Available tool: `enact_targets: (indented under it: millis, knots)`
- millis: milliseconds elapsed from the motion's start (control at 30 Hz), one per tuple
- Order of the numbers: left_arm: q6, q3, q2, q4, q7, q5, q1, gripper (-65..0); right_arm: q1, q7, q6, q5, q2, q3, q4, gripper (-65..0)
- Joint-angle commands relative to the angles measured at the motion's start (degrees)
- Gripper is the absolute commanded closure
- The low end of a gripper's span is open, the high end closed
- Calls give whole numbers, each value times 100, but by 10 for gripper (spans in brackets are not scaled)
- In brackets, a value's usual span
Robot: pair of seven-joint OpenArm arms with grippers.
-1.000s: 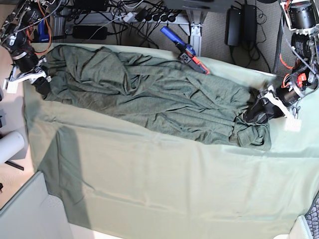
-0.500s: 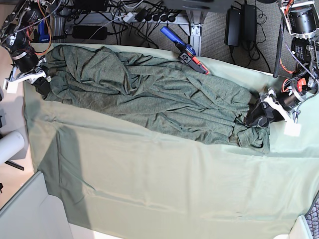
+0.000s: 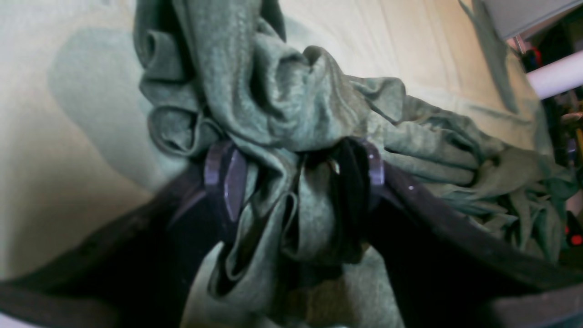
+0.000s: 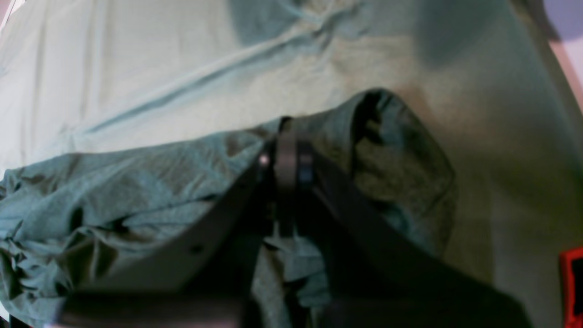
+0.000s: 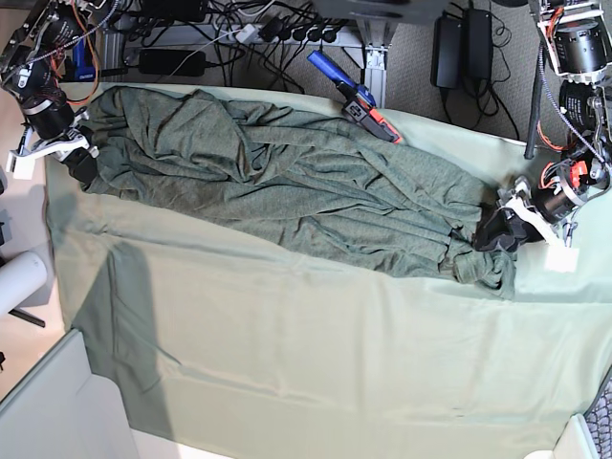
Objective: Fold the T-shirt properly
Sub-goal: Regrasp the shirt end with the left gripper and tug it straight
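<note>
The T-shirt lies crumpled in a long band across the far half of the pale mint table sheet, from far left to right. My left gripper is at its right end, half open around a bunched wad of the knit; the cloth fills the gap between the fingers. My right gripper is at the shirt's far-left end. In the right wrist view it is pinched shut on a folded edge of the T-shirt.
A blue and red tool lies at the table's back edge, beside the shirt. A white tube sticks in at the left. Cables and power bricks lie on the floor behind. The sheet's near half lies flat with shallow creases.
My left gripper has moved a little toward the near side; the shirt lies almost as before. My right gripper has stayed put.
</note>
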Motion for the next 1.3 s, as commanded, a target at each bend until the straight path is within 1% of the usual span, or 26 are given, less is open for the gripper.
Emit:
enact_targets:
  millis: [0,33,133,233,333,400,500,667,700,800,833,967,1033,1100,1167,1267]
  knots:
    - [136,-11,-76,55,-24,70,-81,-357,39,87,26,87,136,52,101,0]
    - [186,-11,-76,55,-20,118,-81,-357,39,87,26,87,136,52,101,0]
    - [190,7,-76,55,7,129,-83,-357,39,87,26,87,138,52,101,0]
    - [190,177,-90,55,2,151,-101,-357,42,87,26,87,138,52,101,0]
    - [195,415,-87,55,-13,332,-125,-357,39,87,26,87,136,52,101,0]
    - [195,533,-87,55,-129,428,-127,-357,39,87,26,87,136,52,101,0]
    - [195,555,-85,55,-291,450,-131,-357,39,87,26,87,136,52,101,0]
    - [192,555,-85,55,-302,503,-192,-354,39,87,26,90,136,52,101,0]
    - [195,555,-85,55,-304,527,-208,-339,39,87,26,90,133,52,101,0]
    - [192,555,-85,55,-382,568,-221,-233,39,87,24,90,122,52,101,0]
    - [192,555,-85,55,-393,570,-223,-208,39,85,26,90,122,52,101,0]
    - [192,555,-72,55,-466,595,-223,-153,39,85,26,90,122,52,101,0]
    - [192,555,-72,55,-564,634,-223,-86,39,85,26,87,122,52,101,0]
    - [190,555,-72,55,-671,752,-223,0,39,85,26,87,122,52,101,0]
    - [188,555,-72,55,-833,905,-223,0,39,87,26,87,122,52,101,0]
    - [170,555,-74,55,-1215,1204,-223,0,39,87,26,87,122,52,101,0]
